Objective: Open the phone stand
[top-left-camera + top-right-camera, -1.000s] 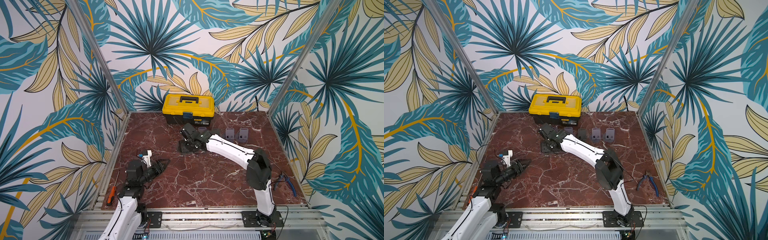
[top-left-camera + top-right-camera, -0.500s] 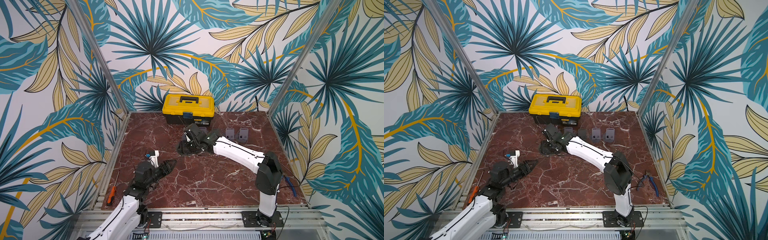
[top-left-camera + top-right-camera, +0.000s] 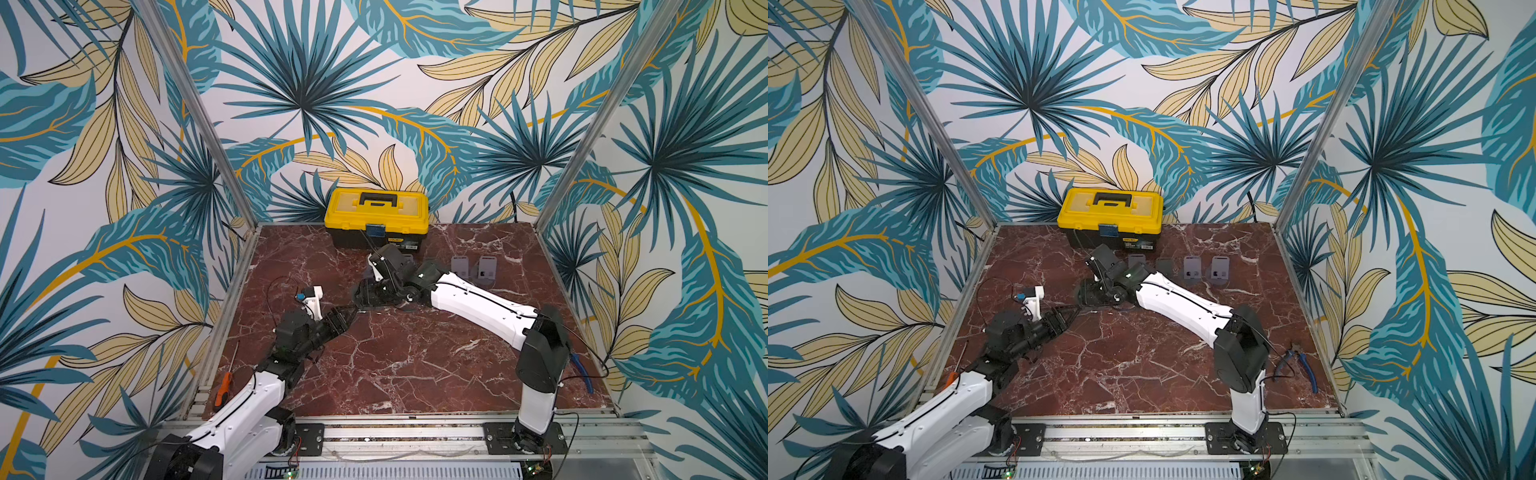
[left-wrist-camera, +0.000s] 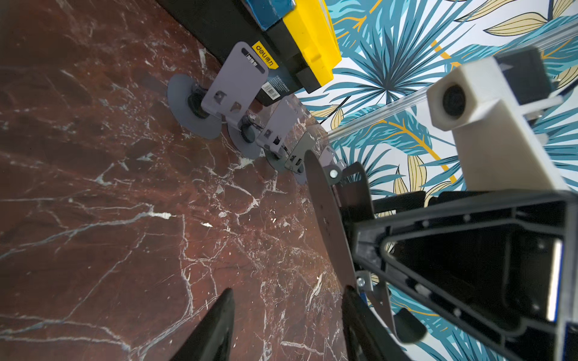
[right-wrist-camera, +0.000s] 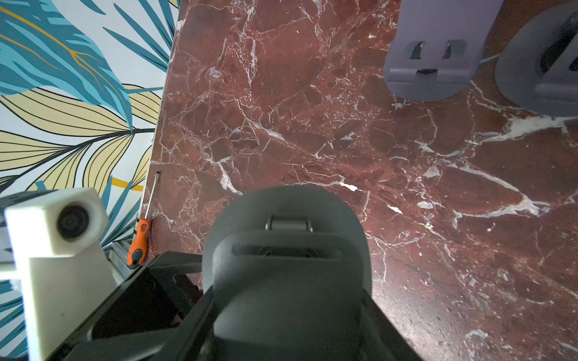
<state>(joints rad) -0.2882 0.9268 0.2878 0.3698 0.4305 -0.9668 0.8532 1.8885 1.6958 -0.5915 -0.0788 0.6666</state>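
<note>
The left gripper (image 3: pixel 350 311), jaws half spread, has reached across the bench (image 3: pixel 415 365) to the folded stand (image 5: pixel 286 218), which the right gripper (image 3: pixel 370 296) clamps well above the surface before the toolbox (image 3: pixel 376 216), so unfolding looks ready to start.

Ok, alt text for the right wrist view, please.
The right gripper clamps a dark grey phone stand, filling the foreground above a red marble table. Two lighter grey stands sit open beyond; an orange screwdriver lies at the table's edge.
</note>
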